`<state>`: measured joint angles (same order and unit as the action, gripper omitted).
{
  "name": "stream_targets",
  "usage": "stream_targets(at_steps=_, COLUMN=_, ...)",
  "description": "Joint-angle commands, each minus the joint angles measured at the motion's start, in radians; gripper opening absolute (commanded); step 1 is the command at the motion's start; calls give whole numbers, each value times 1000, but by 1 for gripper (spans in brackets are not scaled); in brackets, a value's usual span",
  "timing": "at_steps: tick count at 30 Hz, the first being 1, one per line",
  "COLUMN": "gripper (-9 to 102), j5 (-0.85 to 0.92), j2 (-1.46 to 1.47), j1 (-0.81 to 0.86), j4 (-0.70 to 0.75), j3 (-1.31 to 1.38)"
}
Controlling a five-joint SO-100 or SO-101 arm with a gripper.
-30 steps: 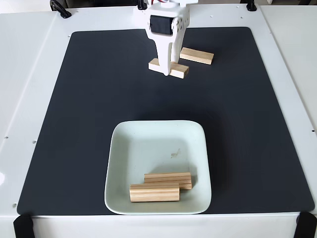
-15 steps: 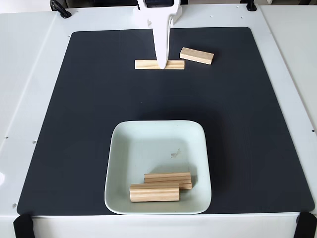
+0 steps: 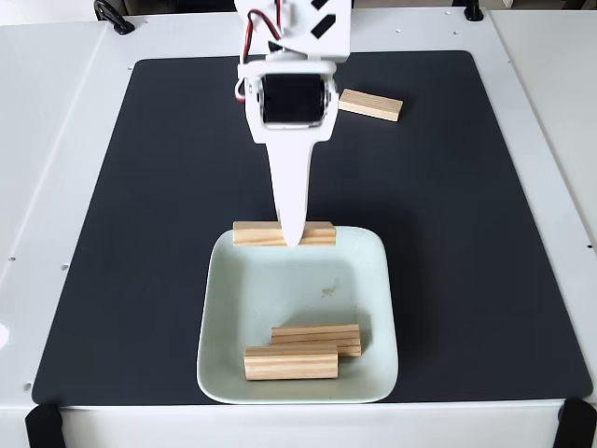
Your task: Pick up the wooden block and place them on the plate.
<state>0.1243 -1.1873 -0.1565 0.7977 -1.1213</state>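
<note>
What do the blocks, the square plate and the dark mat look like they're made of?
Blocks: unfinished light wood, lengthwise grain lines visible. Plate: probably glazed ceramic or melamine, pale mint with a smooth, faintly glossy rim. Mat: matte black, likely rubber or foam; no glare.

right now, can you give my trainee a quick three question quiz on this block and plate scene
1. How many wooden blocks lie inside the plate? A) one B) two C) three
2. True or false: the gripper holds a wooden block over the plate's far rim.
3. Fill in: one more wooden block lies on the black ____, to the right of the arm in the fixed view.

Key
1. B: two blocks, and, sit side by side near the front rim.
2. True: the fingers are clamped on its middle and it sits level.
3. mat
</note>
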Motion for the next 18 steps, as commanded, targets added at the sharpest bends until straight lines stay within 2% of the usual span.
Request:
stream_targets(at_steps=1, gripper=0, j5=58, j2=74, j1=-2, j4=-17, j3=135)
stream_targets(at_steps=13, gripper=0, j5=60, j2=336, j1=-12, j4=-15, j3=390)
stream_targets(at_steps=18, gripper=0, j5=-34, j2=345, j1=-14, j4=-11, j3=394)
